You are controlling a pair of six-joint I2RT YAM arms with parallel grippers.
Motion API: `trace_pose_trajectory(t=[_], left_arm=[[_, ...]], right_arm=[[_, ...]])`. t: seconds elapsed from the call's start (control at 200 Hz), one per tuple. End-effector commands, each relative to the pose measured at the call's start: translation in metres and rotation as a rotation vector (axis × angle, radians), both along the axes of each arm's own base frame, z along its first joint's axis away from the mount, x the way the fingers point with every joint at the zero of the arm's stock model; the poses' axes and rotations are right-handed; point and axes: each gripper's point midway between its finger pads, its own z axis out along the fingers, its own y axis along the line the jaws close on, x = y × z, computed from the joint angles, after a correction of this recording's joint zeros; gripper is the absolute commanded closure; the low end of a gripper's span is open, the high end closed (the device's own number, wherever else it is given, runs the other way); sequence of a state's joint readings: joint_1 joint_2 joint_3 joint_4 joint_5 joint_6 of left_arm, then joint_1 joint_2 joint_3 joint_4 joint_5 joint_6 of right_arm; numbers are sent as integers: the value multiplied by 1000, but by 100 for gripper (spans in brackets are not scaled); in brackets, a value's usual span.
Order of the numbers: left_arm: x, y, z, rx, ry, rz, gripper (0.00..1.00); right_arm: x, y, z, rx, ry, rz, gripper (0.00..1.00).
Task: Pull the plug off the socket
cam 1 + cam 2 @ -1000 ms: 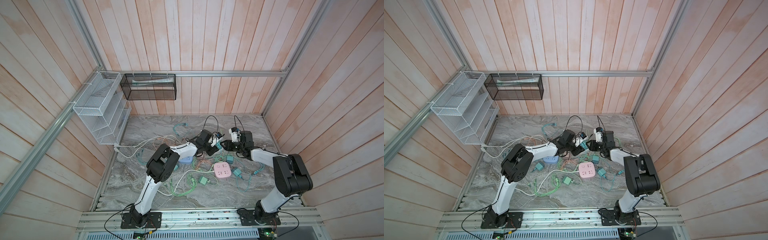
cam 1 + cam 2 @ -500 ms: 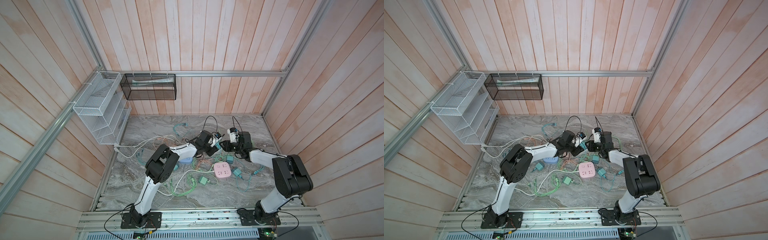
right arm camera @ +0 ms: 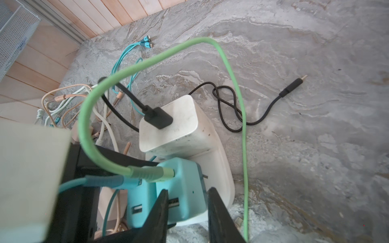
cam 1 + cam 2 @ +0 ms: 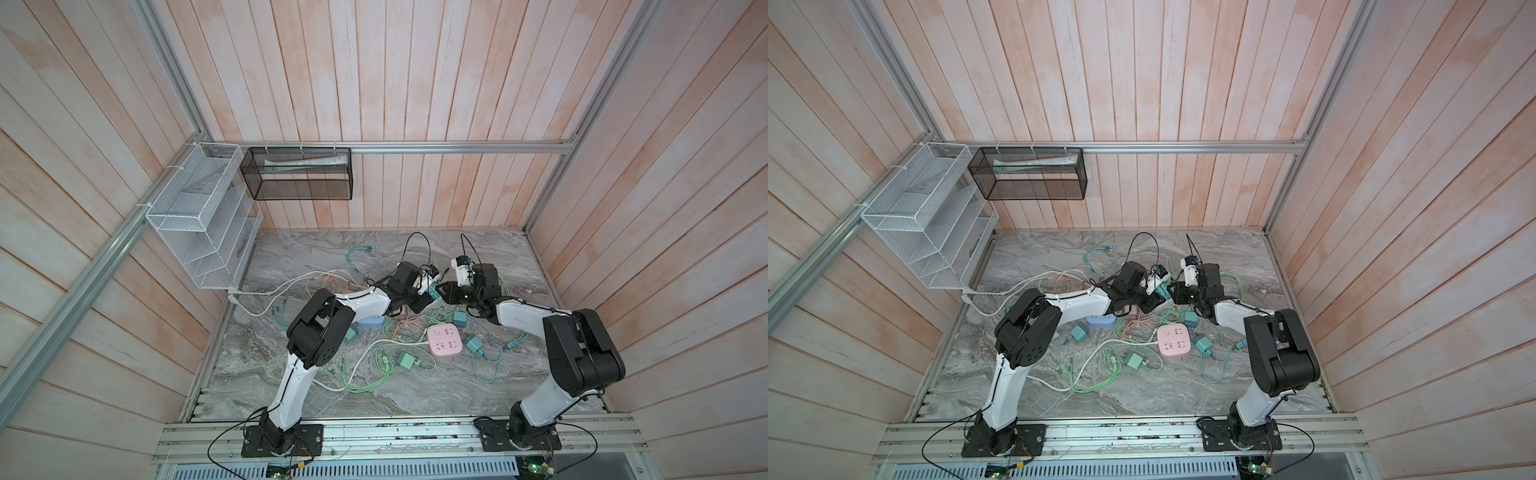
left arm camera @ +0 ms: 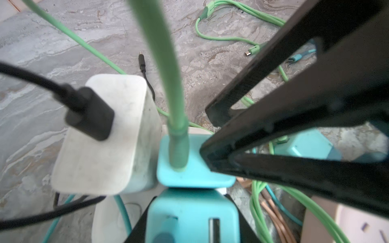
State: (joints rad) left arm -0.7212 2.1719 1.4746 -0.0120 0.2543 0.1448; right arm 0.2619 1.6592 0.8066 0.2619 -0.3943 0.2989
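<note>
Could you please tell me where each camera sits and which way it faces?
Top views: stereo pair high overhead, looking down at the table; left arm and right arm show whole.
Left wrist: on the left arm, looking over the left tool, shut on a near teal charger, at the green-cabled teal charger.
Right wrist: on the right arm, looking past the right tool, which straddles that charger.
Shared: both wrist views show the white charger.

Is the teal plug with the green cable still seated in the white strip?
At least partly out: the right wrist view shows a bare metal pin between teal plug and white strip.
</note>
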Motion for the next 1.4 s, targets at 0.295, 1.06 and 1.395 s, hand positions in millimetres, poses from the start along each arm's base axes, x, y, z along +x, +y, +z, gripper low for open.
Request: trace_pose_trajectory(t=[0.295, 1.06, 1.395], left_arm=[[3, -17, 45, -16, -138, -41, 88], [21, -11, 70, -97, -114, -9, 91], [4, 25, 74, -221, -69, 3, 90]], right_arm=[[-40, -19, -63, -121, 237, -17, 71], [-40, -25, -66, -149, 241, -46, 71], [-35, -19, -50, -103, 180, -29, 69]])
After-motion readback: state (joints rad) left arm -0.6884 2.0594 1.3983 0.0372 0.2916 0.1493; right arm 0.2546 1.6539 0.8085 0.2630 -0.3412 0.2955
